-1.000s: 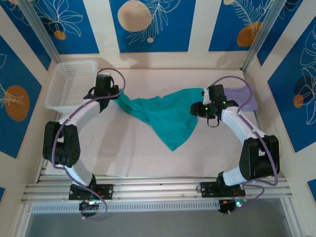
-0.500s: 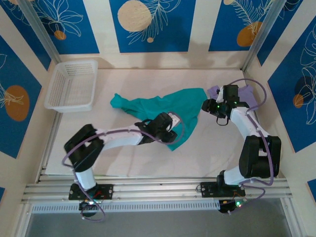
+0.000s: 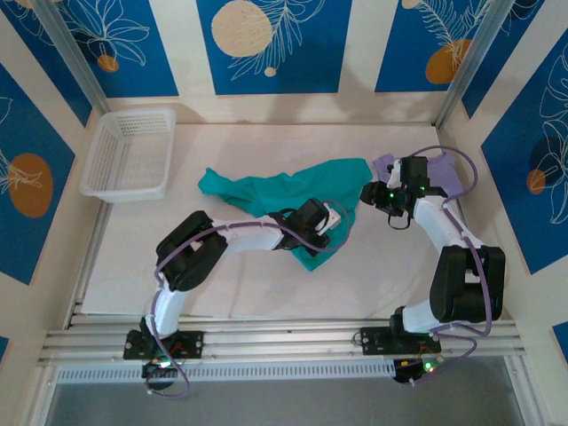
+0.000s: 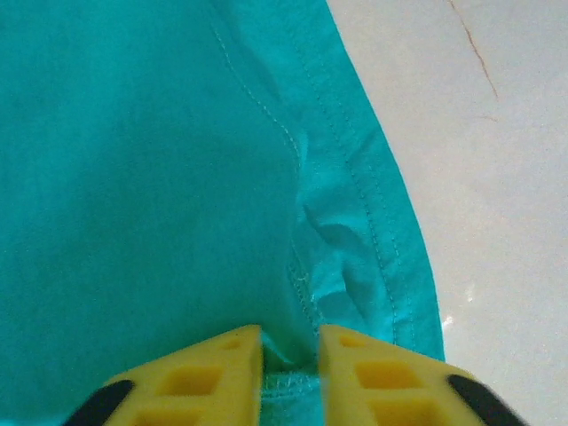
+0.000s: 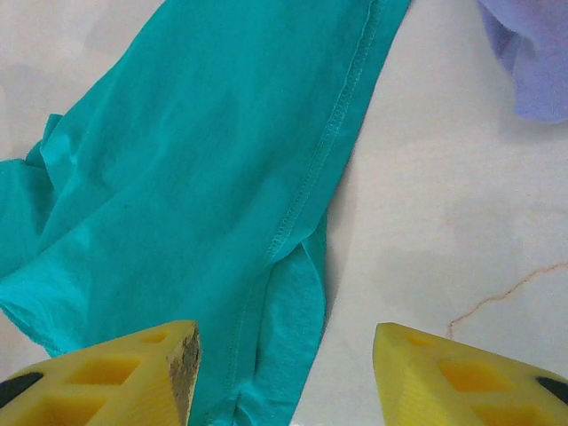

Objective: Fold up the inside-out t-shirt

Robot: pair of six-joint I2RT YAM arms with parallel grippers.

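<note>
The inside-out t-shirt [image 3: 266, 191] is teal-green and lies crumpled in a slanted band across the middle of the table. My left gripper [image 3: 332, 219] sits low over its near right part. In the left wrist view the yellow fingers [image 4: 222, 368] are pinched on a small fold of the teal cloth [image 4: 160, 177] beside a stitched seam, so the left gripper [image 4: 290, 342] is shut on it. My right gripper [image 3: 377, 193] hovers at the shirt's far right end. It stands open [image 5: 286, 342] above the hemmed edge of the shirt [image 5: 195, 177], with nothing between its fingers.
A folded pale lavender shirt [image 3: 448, 182] lies at the back right, just behind the right gripper, and its corner [image 5: 532, 62] shows in the right wrist view. A white mesh basket [image 3: 129, 151] stands at the back left. Bare table [image 3: 133, 257] lies in front of the shirt.
My left arm has let go of the shirt's left end, swung across to its near right part and closed on a fold there. The right gripper shifted slightly right.
</note>
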